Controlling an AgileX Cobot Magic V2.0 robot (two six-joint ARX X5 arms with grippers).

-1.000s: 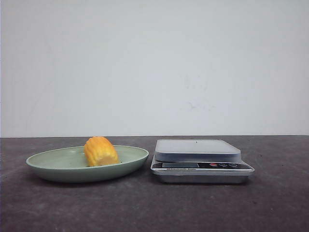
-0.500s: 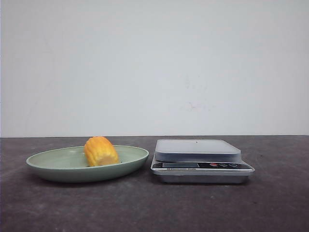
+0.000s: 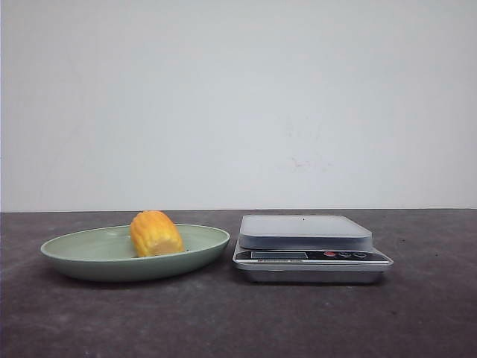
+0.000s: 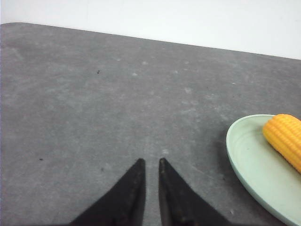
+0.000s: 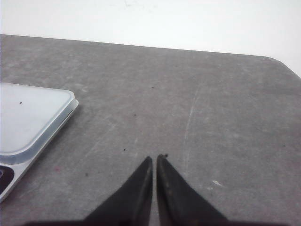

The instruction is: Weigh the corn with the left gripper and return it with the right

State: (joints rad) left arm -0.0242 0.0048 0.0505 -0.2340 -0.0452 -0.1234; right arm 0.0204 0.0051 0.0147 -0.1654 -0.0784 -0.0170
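Note:
The corn [image 3: 155, 233], a stubby yellow-orange cob piece, lies in the pale green dish [image 3: 67, 255] at the left of the table. The grey scale [image 3: 305, 232] stands to the right of the dish, its platform bare. Neither arm shows in the front view. In the left wrist view my left gripper [image 4: 151, 161] hangs over bare table, fingers nearly together with nothing between them. The dish [image 4: 249, 160] and the corn [image 4: 284, 139] lie off to one side of it. My right gripper [image 5: 154, 157] is shut and empty over bare table, beside the scale [image 5: 28, 117].
The dark grey table top [image 3: 238, 321] ends at a white wall [image 3: 238, 104] behind. The scale's display and buttons [image 3: 313, 255] face the front.

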